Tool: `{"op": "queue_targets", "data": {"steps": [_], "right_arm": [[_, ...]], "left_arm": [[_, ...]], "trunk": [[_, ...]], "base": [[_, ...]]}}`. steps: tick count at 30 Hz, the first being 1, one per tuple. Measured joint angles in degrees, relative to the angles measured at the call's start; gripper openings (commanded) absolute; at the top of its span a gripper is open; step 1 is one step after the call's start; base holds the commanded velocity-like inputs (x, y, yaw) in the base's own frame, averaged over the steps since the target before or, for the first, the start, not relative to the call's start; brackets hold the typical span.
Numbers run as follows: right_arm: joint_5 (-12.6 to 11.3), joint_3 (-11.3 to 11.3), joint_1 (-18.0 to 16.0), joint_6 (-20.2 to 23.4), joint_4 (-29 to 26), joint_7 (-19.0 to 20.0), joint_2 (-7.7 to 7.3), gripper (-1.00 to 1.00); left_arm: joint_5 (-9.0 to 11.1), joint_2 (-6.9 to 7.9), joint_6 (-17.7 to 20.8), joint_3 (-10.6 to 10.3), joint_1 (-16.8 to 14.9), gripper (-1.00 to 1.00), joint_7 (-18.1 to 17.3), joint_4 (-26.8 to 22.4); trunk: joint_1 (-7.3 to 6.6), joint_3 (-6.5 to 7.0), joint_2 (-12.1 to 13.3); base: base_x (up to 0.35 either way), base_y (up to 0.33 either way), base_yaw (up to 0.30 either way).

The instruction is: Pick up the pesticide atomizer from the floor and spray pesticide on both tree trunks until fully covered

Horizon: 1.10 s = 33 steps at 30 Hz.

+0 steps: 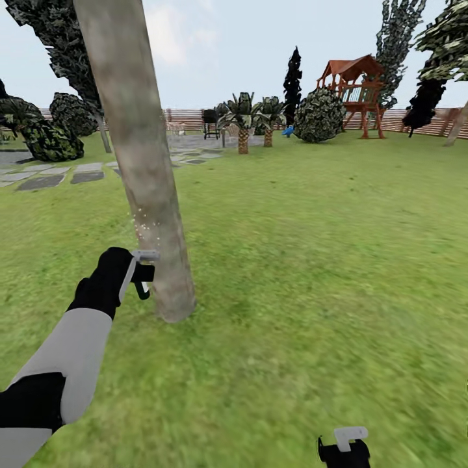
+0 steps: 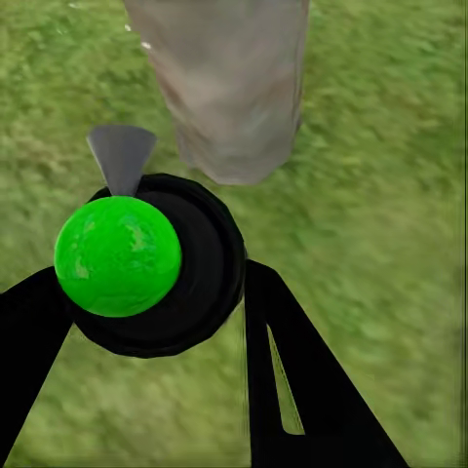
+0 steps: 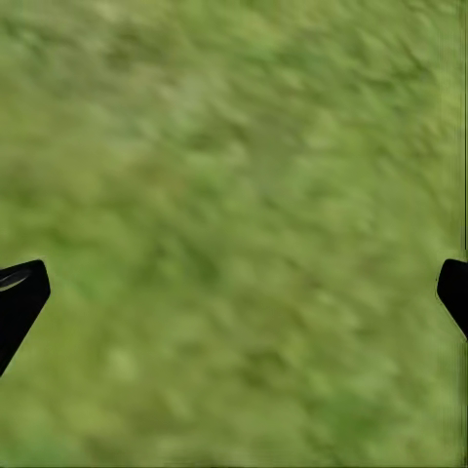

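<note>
A thick, mottled grey-brown tree trunk (image 1: 140,162) rises from the lawn (image 1: 312,260) just ahead of me, leaning slightly. My left gripper (image 1: 140,273) is shut on the pesticide atomizer (image 1: 143,284) right beside the trunk's lower part. Tiny white droplets speckle the bark just above it. In the left wrist view the atomizer (image 2: 122,258) is a black round body with a bright green ball and a grey nozzle, pointing at the trunk's base (image 2: 234,93), with black fingers (image 2: 302,390) on either side. My right gripper (image 1: 344,448) hangs low over grass, open and empty (image 3: 234,292).
Grey paving stones (image 1: 52,175) lie at the left. Short palms (image 1: 244,123), a round bush (image 1: 318,116) and a red wooden playset (image 1: 354,91) stand before the slatted fence (image 1: 188,119). Another leaning trunk (image 1: 458,123) shows at the far right.
</note>
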Motion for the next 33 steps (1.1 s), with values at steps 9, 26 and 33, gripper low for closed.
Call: {"op": "queue_targets", "data": {"steps": [9,26,33], "right_arm": [[0.0,0.0,0.0,0.0,0.0,0.0,0.00,1.00],[0.0,0.1,0.0,0.0,0.0,0.0,0.09,1.00],[0.0,0.0,0.0,0.0,0.0,0.0,0.09,1.00]], "left_arm": [[0.0,0.08,0.0,0.0,0.0,-1.00,0.0,0.0],[0.0,0.28,0.0,0.1,-0.2,-1.00,0.0,-0.1],[0.0,0.18,0.1,0.1,-0.2,-1.00,0.0,-1.5]], "trunk": [[0.00,0.00,0.0],[-0.01,0.00,0.0],[0.01,0.00,0.0]], "base": [[0.157,-0.263,0.001],[0.206,-0.222,0.207],[0.135,-0.224,0.152]]}}
